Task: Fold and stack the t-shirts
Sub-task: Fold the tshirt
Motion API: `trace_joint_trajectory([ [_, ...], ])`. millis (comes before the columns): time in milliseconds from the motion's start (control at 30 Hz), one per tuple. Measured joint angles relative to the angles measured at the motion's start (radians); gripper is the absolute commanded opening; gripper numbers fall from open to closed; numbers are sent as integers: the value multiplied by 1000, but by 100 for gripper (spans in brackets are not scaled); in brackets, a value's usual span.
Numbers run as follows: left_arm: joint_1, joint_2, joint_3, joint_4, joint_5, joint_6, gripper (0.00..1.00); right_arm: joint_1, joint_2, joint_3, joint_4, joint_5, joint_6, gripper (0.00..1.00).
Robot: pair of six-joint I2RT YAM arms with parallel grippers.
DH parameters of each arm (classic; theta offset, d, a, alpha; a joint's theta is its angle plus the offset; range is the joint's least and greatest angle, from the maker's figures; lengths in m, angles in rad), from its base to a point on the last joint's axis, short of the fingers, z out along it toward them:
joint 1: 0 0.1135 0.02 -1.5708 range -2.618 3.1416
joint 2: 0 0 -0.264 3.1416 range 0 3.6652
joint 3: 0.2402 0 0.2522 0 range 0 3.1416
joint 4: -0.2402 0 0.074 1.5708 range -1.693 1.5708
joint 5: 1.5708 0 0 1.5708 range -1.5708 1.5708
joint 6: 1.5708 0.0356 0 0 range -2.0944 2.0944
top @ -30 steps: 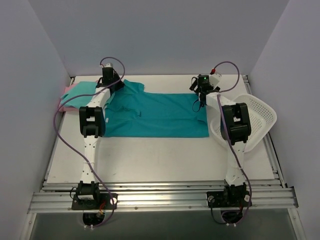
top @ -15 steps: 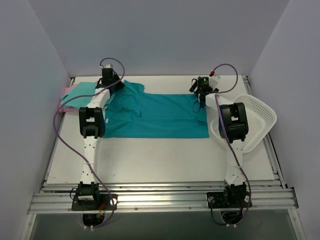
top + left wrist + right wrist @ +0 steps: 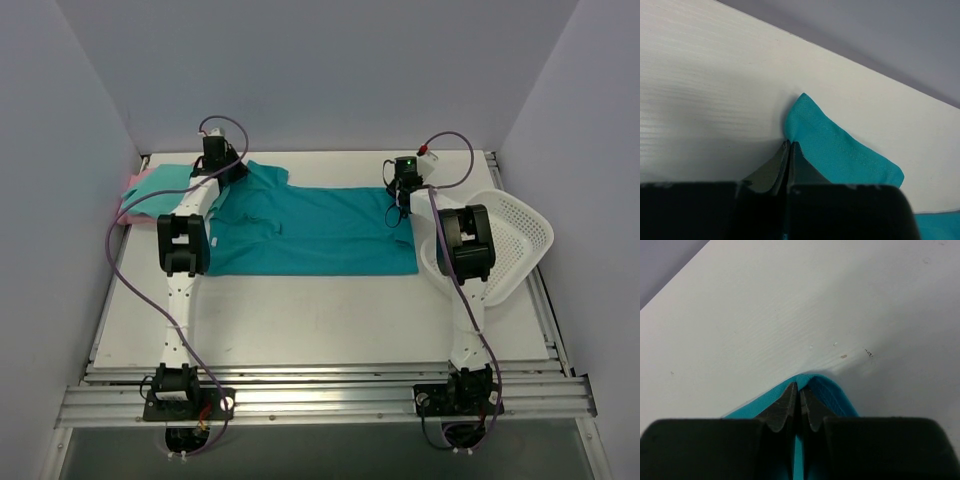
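Note:
The deep teal t-shirt (image 3: 315, 230) lies spread flat across the far half of the table. My left gripper (image 3: 226, 172) is shut on its far left corner; the left wrist view shows the teal cloth (image 3: 840, 147) bunched at the closed tips (image 3: 789, 145). My right gripper (image 3: 401, 203) is shut on the far right corner, where a teal fold (image 3: 827, 390) wraps round the closed tips (image 3: 798, 388). A mint green t-shirt (image 3: 160, 180) lies on a pale pink t-shirt (image 3: 131, 186) at the far left, apart from both grippers.
A white perforated basket (image 3: 515, 240) sits tilted at the right edge, just right of my right arm. Grey walls close in the table (image 3: 320, 320) on the left, back and right.
My right gripper has closed on the teal shirt's far right corner; it was open a second ago. The left gripper and the shirts have not moved.

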Motion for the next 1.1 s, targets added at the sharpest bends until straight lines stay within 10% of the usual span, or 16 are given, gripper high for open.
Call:
trace_joint_trajectory([
  [1100,5,-453,-554,175,24,7,2,-8,-292,-174,-2,-72,-17,0],
])
